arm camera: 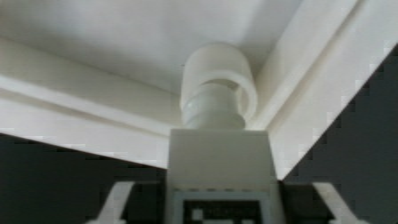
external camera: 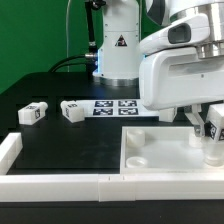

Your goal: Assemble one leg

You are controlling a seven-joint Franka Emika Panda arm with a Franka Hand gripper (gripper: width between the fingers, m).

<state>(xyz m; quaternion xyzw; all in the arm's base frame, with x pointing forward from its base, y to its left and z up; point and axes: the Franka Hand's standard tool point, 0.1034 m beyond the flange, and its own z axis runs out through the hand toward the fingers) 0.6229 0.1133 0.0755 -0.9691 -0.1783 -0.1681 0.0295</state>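
Note:
My gripper (external camera: 206, 132) is shut on a leg (external camera: 211, 148), a stubby white peg whose square marker tag faces the wrist camera. It holds the leg upright over the near right corner of the large flat white panel (external camera: 158, 152). In the wrist view the leg (arm camera: 221, 110) runs out from between the two fingers (arm camera: 128, 202), and its rounded end is at the mouth of a round white socket in the panel's corner (arm camera: 294, 60). I cannot tell whether it is seated in a socket. Two more legs (external camera: 33, 113) (external camera: 72, 110) lie loose on the black table at the exterior view's left.
The marker board (external camera: 114, 106) lies flat behind the panel, near the robot base (external camera: 117, 45). A low white wall (external camera: 60, 186) runs along the table's front edge and turns up at the left corner (external camera: 8, 150).

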